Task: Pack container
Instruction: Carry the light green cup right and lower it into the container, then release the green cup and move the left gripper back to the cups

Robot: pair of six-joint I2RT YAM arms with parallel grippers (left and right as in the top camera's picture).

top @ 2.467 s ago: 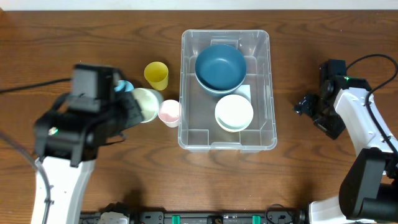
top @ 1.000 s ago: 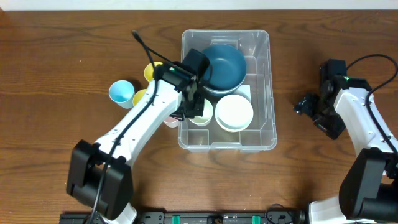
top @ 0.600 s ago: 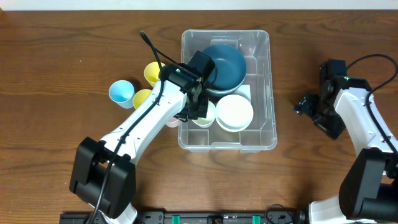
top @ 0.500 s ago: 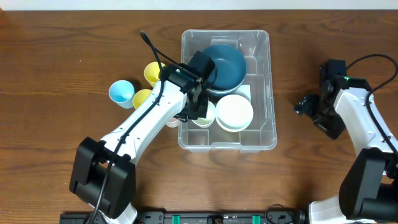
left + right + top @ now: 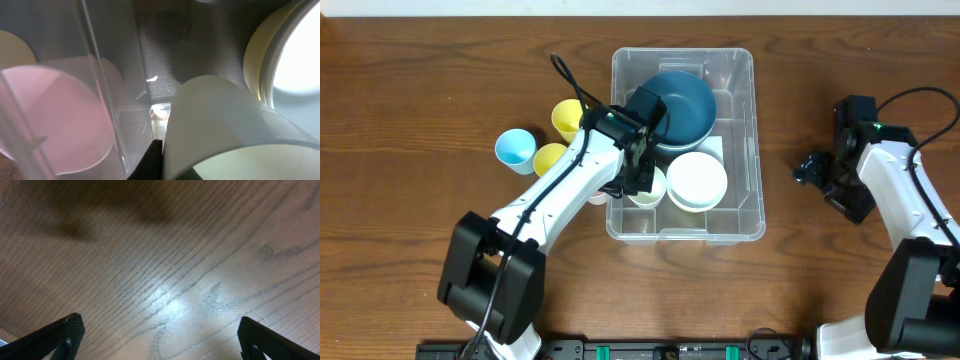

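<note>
Left gripper (image 5: 642,178) pinches a pale green bowl (image 5: 220,125) inside the container (image 5: 753,120), beside the white bowl (image 5: 697,181); the right gripper (image 5: 160,335) gapes wide.

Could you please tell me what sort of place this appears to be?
Probably a robot test bench: a left arm and right arm at a wooden table, with a clear container of bowls.

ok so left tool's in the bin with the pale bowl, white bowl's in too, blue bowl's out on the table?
Wrong on the blue bowl: overhead shows it inside the bin, at the far end. Left tool with the pale bowl and white bowl in there: correct.
</note>
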